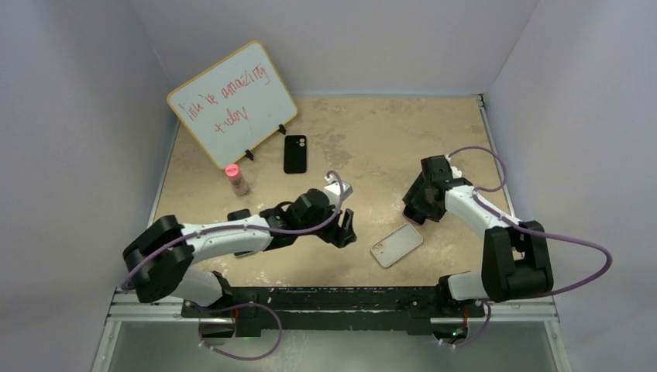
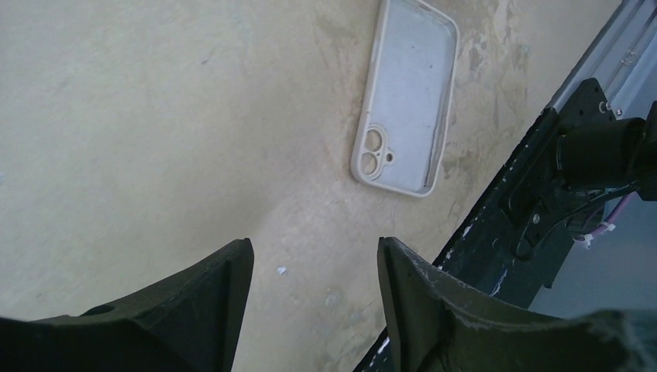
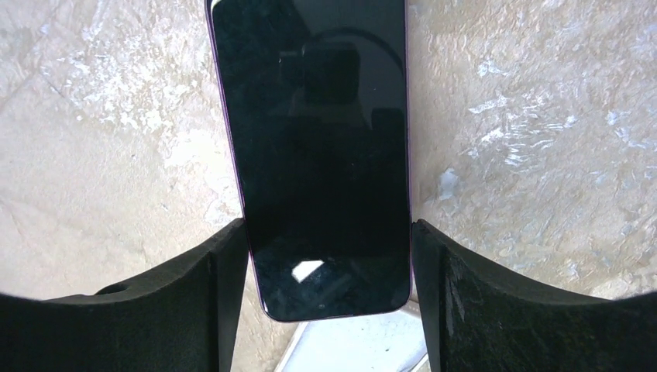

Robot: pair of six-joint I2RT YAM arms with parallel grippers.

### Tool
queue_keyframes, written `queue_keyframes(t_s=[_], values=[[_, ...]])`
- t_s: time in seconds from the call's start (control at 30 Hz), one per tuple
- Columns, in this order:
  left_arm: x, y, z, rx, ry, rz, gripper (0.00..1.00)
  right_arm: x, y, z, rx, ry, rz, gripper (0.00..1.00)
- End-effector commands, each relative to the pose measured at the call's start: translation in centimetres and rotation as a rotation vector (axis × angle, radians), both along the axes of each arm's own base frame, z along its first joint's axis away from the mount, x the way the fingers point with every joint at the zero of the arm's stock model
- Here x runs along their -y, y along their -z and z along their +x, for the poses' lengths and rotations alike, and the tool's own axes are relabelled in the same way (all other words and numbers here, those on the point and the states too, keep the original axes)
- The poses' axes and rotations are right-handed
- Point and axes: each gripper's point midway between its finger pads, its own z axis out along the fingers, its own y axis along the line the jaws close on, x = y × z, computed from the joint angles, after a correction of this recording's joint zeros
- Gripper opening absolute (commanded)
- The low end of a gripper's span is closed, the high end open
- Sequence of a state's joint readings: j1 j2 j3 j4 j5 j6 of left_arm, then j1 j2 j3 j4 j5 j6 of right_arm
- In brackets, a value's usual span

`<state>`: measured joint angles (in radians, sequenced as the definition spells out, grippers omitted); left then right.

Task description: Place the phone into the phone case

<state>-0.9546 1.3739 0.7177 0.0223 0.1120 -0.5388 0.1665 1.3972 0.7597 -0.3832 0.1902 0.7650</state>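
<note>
The phone (image 3: 318, 155), with a glossy black screen and a thin rim, sits between my right gripper's (image 3: 329, 232) fingers, which are shut on its long sides. In the top view the right gripper (image 1: 418, 208) points down at the table's right middle and hides the phone. Another phone-shaped thing (image 1: 294, 153), flat matte black with a corner camera cutout, lies at the back centre, far from both grippers. My left gripper (image 1: 346, 229) is open and empty above the table at the centre front; its open jaws also show in the left wrist view (image 2: 314, 248).
The whitish-beige phone case (image 1: 397, 245) with round camera holes lies between the grippers near the front, also in the left wrist view (image 2: 407, 97); its corner shows under the phone (image 3: 349, 349). A whiteboard (image 1: 231, 105) and a pink-capped bottle (image 1: 237, 180) stand back left.
</note>
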Motion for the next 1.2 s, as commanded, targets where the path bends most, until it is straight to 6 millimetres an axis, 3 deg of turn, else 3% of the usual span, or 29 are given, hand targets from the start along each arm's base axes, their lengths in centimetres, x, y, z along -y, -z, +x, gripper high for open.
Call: queue_keyframes(t_s=[0.0,0.2,0.4,0.67,1.0,1.1,1.17], values=[[5.6,-4.0,1.8,0.163,0.014,-0.137,0.61,0.1,-1.3,-0.2,0.043,-0.013,-0.003,0.50],[8.7,-1.7,1.6,0.196,0.073,-0.092,0.56,0.2,-2.9,-0.1,0.087,-0.014,0.000,0.49],[10.2,0.6,1.6,0.195,0.098,-0.069,0.47,0.0,-4.0,-0.2,0.125,-0.020,0.013,0.48],[11.9,3.2,0.8,0.168,0.155,-0.050,0.44,-0.4,-5.0,-0.4,0.168,-0.035,0.043,0.47],[11.7,5.9,0.4,0.144,0.155,0.021,0.39,-0.4,-3.0,-0.8,0.129,-0.043,0.037,0.47],[11.3,6.5,0.3,0.134,0.148,0.037,0.38,0.4,-3.0,-0.4,0.121,-0.023,-0.008,0.55],[11.2,6.7,0.2,0.130,0.148,0.037,0.37,0.6,-2.9,0.0,0.103,-0.016,-0.027,0.70]])
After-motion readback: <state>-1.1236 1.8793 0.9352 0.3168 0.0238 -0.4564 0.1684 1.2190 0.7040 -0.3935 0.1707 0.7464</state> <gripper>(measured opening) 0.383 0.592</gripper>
